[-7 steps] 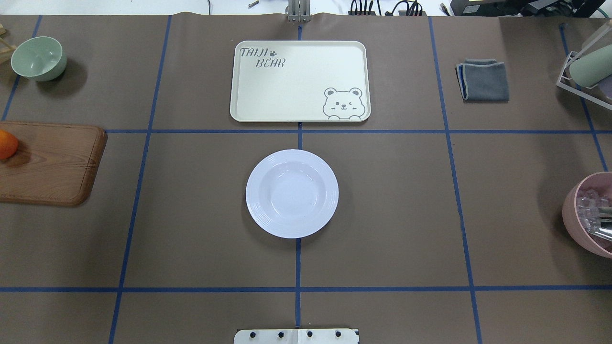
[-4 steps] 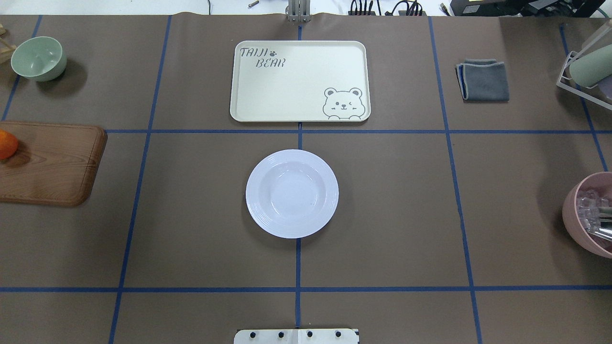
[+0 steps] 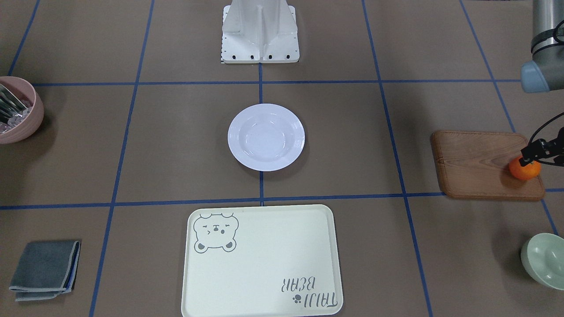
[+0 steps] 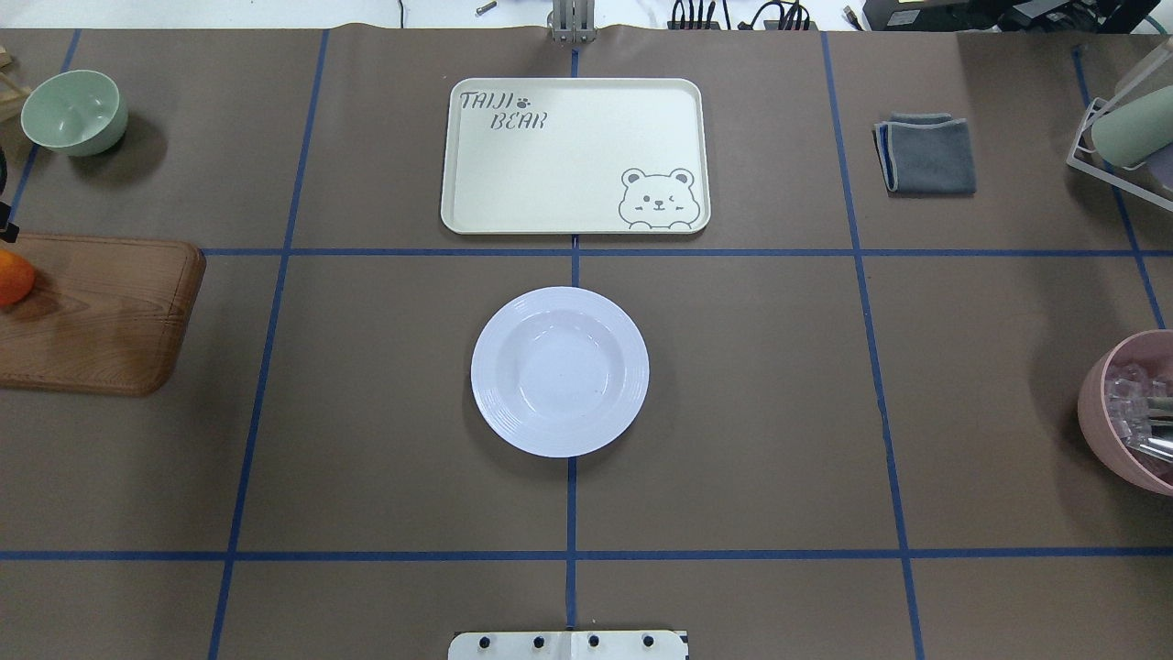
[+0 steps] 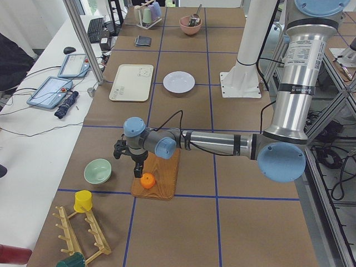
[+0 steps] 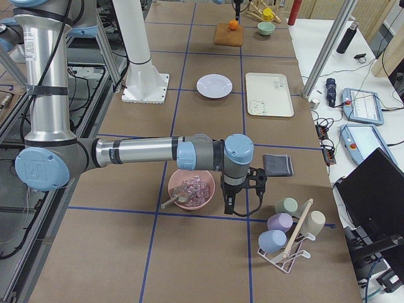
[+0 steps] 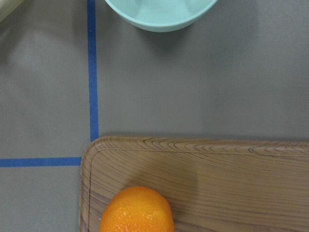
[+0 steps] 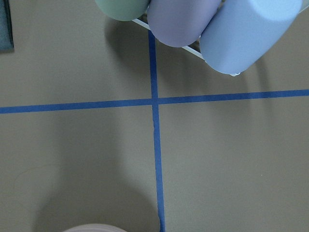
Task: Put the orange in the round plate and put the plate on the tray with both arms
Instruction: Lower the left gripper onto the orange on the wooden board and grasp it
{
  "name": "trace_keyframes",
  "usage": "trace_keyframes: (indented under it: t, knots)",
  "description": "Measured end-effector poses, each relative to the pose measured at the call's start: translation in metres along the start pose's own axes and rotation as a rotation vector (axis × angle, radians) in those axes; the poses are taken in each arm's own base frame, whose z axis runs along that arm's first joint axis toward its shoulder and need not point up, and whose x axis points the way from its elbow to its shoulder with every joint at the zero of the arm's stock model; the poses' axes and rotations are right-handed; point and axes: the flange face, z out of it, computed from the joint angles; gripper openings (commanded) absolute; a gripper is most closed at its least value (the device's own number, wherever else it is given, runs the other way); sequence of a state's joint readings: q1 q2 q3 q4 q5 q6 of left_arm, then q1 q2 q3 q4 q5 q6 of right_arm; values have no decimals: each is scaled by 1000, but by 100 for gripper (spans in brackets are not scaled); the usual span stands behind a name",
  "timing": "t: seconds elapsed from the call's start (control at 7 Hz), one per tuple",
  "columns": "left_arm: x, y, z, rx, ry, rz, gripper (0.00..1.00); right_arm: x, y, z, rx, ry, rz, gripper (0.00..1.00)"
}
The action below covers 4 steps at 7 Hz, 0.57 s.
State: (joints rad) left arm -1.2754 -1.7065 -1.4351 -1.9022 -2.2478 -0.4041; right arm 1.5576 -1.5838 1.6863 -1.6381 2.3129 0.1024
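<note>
The orange (image 3: 525, 170) rests on the outer end of a brown wooden board (image 3: 480, 163). My left gripper (image 3: 525, 161) hangs right over it, fingertips well above the fruit's top; it is open. In the left wrist view the orange (image 7: 136, 210) shows at the lower edge and no fingers show. The white round plate (image 4: 560, 371) lies empty at the table's middle. Beyond it, the cream tray (image 4: 575, 154) with the bear drawing is empty too. My right gripper (image 6: 228, 205) hovers beside a pink bowl (image 6: 191, 189); its jaws are open.
A pale-green bowl (image 4: 73, 110) stands beyond the board. The pink bowl (image 4: 1132, 408) holds clear pieces and a metal utensil. A folded grey cloth (image 4: 926, 153) lies far right, and a rack of cups (image 6: 287, 230) stands at the right end.
A black part of the left arm has come into the overhead view at the left edge, just beyond the orange. Plate, tray and orange have stayed in place.
</note>
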Motion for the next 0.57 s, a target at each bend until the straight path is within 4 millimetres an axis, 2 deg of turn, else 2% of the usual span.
trace_keyframes:
  t: [0.57]
  knots:
    - [-16, 7, 33, -58, -21, -23, 98, 0, -1, 1, -3, -2, 2, 100]
